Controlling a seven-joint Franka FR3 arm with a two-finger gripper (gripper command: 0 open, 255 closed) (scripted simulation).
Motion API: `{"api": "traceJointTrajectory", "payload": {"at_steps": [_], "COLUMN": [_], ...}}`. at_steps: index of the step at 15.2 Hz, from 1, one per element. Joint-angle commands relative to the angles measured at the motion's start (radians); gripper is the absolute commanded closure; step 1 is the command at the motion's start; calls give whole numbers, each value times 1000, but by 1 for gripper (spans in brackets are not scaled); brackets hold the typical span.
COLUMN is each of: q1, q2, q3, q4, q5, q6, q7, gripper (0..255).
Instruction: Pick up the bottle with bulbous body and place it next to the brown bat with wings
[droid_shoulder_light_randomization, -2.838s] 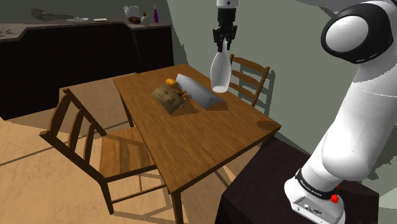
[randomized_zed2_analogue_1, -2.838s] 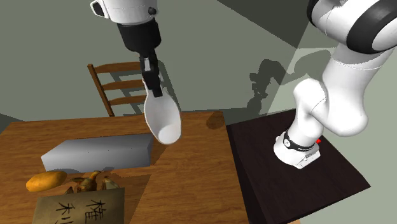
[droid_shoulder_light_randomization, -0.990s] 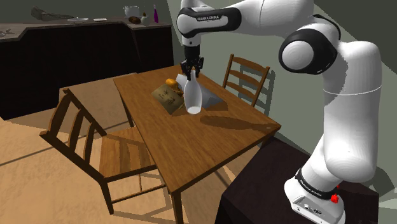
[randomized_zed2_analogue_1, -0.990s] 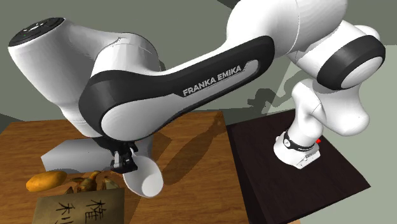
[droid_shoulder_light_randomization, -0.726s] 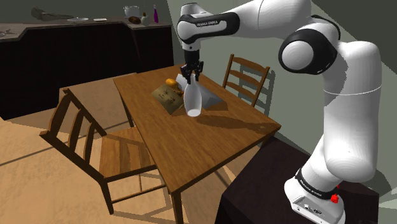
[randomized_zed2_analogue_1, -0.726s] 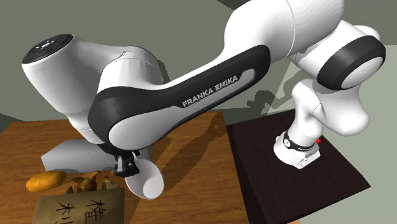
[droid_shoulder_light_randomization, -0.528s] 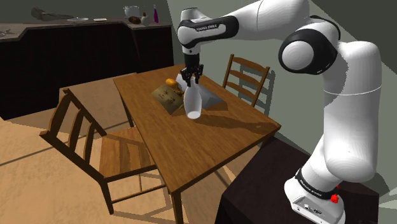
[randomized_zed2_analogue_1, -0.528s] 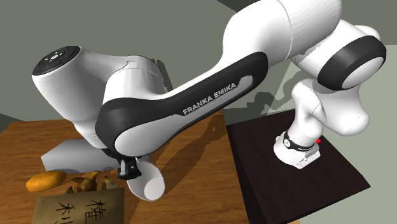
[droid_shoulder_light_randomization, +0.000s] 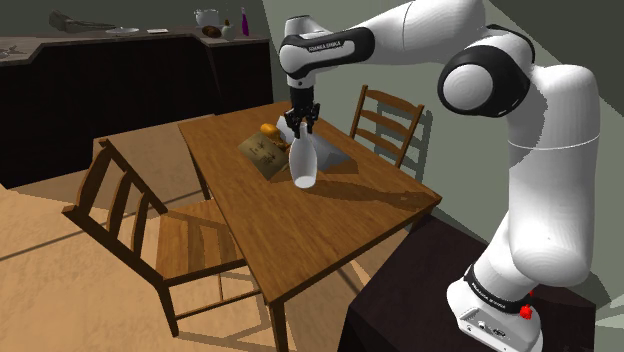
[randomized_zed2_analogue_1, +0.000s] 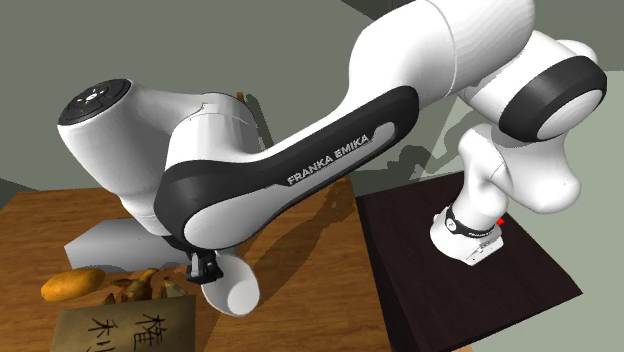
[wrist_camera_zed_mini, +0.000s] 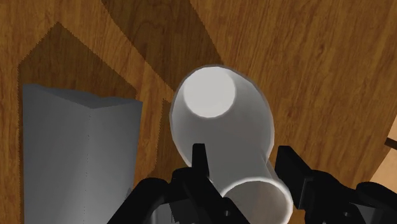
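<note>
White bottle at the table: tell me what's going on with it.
The robot arm's gripper is shut on the neck of the white bottle and holds it neck up, low over the wooden table. Whether its base touches the wood is unclear. The bottle is beside a grey block and close to the brown bat.

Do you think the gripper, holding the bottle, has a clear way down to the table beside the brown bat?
Probably yes. The gripper holds the white bottle by its neck over bare wood of the table, beside the grey block, with the brown bat close by. Nothing appears to lie beneath it.
</note>
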Motion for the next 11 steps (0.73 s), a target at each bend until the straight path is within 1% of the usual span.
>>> {"api": "traceJointTrajectory", "payload": {"at_steps": [1,6,10,11], "q1": [0,0,-6,-6], "q2": [0,0,8,8], "q3": [0,0,-1,-1], "q4": [0,0,140,140], "q5": [0,0,0,0], "q6": [0,0,-131,-131], "q7": [0,0,2,2], "gripper": [0,0,0,0]}}
